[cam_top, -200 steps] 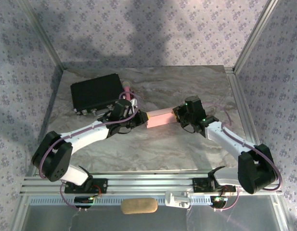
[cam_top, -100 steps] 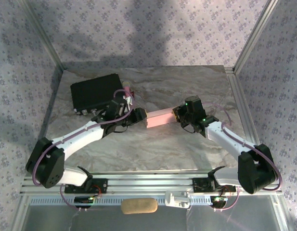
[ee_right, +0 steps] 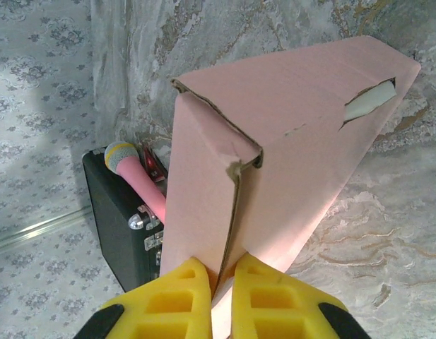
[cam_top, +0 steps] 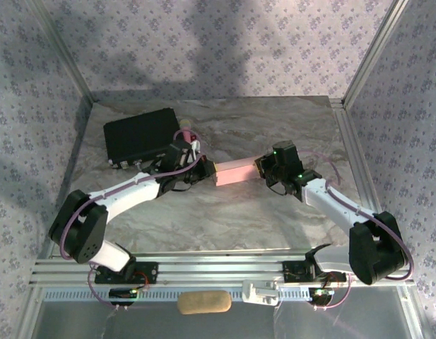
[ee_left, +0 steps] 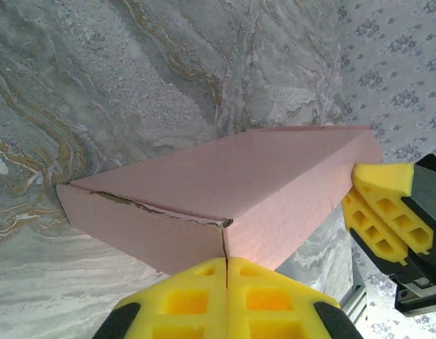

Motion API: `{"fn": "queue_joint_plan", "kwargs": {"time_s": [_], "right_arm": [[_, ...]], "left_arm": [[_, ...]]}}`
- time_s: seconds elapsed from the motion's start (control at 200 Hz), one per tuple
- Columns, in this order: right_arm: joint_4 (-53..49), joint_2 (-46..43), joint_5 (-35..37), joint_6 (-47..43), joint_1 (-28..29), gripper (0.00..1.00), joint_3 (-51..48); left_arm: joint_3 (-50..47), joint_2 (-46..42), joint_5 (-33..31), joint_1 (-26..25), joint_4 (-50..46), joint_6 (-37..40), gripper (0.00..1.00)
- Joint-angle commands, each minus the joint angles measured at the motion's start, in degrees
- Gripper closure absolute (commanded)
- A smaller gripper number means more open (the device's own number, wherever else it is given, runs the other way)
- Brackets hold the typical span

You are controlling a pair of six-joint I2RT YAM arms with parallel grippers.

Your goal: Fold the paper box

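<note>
box, position: the paper box (cam_top: 235, 171) is held up mid-table, closed into a shallow oblong, long axis running between the two grippers.
box, material: pale pink thin card, matte. The cut edges are rough and fibrous. One corner seam gapes a little, and white shows through a slot cut in one face.
box, shape: faces flat and creases sharp, but the end flaps are not fully flush.
right gripper (ee_right: 221, 272): yellow foam pads clamped on a standing edge of card at the box's right end, with the card sandwiched between them. Probably there to anchor the box and pinch that end seam flat.
left gripper (ee_left: 226, 272): pads pressed together with no gap, their tips against the box's near corner. Whether a sliver of card is caught between them, I cannot tell. It looks like a push that tucks the end in against the other arm's hold.
pads, texture: soft honeycomb foam, likely gentle on thin card.
table (cam_top: 274, 127): grey marble-pattern sheet, smooth, so the box would probably slide if not held.
black case (cam_top: 141, 135): hard, rectangular, with metal latches, behind the left arm and apart from the box.
pink stick (ee_right: 136, 176): has a rounded pale tip and rests by the case.
</note>
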Motion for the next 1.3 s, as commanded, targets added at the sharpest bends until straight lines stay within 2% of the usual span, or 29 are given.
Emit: {"fn": "queue_joint_plan", "kwargs": {"time_s": [0.0,0.07,0.115,0.23,0.305,0.36,0.47,0.54,0.674,0.774,0.839,0.869,0.879,0.974,0.989,0.999,1.004,1.009,1.019,1.109,1.194,1.294], "right_arm": [[-5.4,1.5,-1.4,-0.8,-0.4,0.91,-2.4],[-6.6,1.4,-2.4,-2.1,-1.0,0.91,-2.1],[-7.1,1.4,-3.8,-3.2,-1.7,0.86,-1.9],[-11.3,-1.1,-7.9,-8.5,-4.6,0.6,-1.2],[-16.2,-6.1,-7.7,-12.9,-6.2,0.39,-0.7],[-19.8,-10.4,-7.2,-15.6,-7.2,0.3,-0.7],[-24.0,-18.1,-7.1,-18.6,-8.9,0.21,-2.9],[-23.6,-21.0,-8.1,-19.0,-10.0,0.2,-6.4],[-18.8,-21.4,-12.1,-19.2,-12.8,0.2,-12.8],[-18.5,-20.4,-12.4,-21.2,-13.9,0.21,-13.3],[-18.6,-19.7,-13.0,-24.2,-14.8,0.19,-12.3],[-19.0,-19.3,-12.8,-26.5,-14.9,0.04,-11.3],[-19.4,-19.2,-12.5,-27.4,-15.0,0.02,-10.9],[-26.2,-18.0,-6.0,-35.9,-15.5,0.01,-5.4],[-27.7,-17.9,-4.1,-36.9,-15.5,0.01,-4.5],[-28.6,-18.0,-2.8,-37.7,-15.5,0.01,-3.9],[-29.1,-18.1,-2.2,-38.0,-15.5,0.01,-3.8],[-29.5,-18.2,-1.6,-38.5,-15.5,0.01,-3.5],[-30.0,-18.3,-0.3,-39.2,-15.4,0.01,-2.9],[-35.0,-22.3,10.0,-42.8,-15.3,0.01,-0.4],[-36.1,-28.2,16.1,-46.3,-15.3,0.01,0.0],[-35.0,-36.5,26.7,-47.1,-14.7,0.01,-2.8]], "left_arm": [[-1.4,-0.2,-1.3,-0.8,-1.1,0.7,1.0],[-0.6,-1.1,-1.7,-0.9,-2.9,1.6,1.0],[-0.1,-1.3,-1.7,-1.1,-4.0,2.1,1.0],[1.4,-1.7,-2.8,-2.6,-6.7,3.8,1.0],[1.4,-2.0,-3.8,-4.2,-7.3,4.2,1.0],[1.2,-2.3,-4.9,-5.7,-7.5,4.2,1.0],[0.8,-2.3,-7.8,-9.2,-7.6,4.1,0.99],[0.3,-1.9,-9.9,-11.3,-7.4,3.9,0.99],[-2.1,-0.3,-10.7,-12.7,-4.4,2.6,1.0],[-2.8,-0.3,-10.7,-12.9,-4.3,2.5,0.99],[-3.1,-2.1,-11.6,-12.9,-5.2,2.8,0.89],[-3.1,-3.4,-12.6,-12.7,-6.6,3.3,0.82],[-3.1,-3.8,-12.8,-12.6,-7.1,3.4,0.79],[-4.7,-9.8,-13.3,-9.6,-10.1,4.7,0.57],[-5.2,-11.0,-12.9,-8.8,-10.3,5.0,0.48],[-5.5,-11.7,-12.6,-8.2,-10.2,5.1,0.28],[-5.7,-12.1,-12.4,-7.8,-10.2,5.2,0.14],[-6.0,-12.5,-12.2,-7.5,-10.2,5.2,0.07],[-6.4,-13.3,-11.7,-6.8,-10.2,5.2,0.02],[-10.8,-19.4,-5.3,1.7,-9.2,5.4,0.0],[-13.9,-24.8,0.6,11.4,-10.4,6.7,0.0],[-16.2,-32.5,0.6,20.4,-14.7,11.1,0.0]]}}
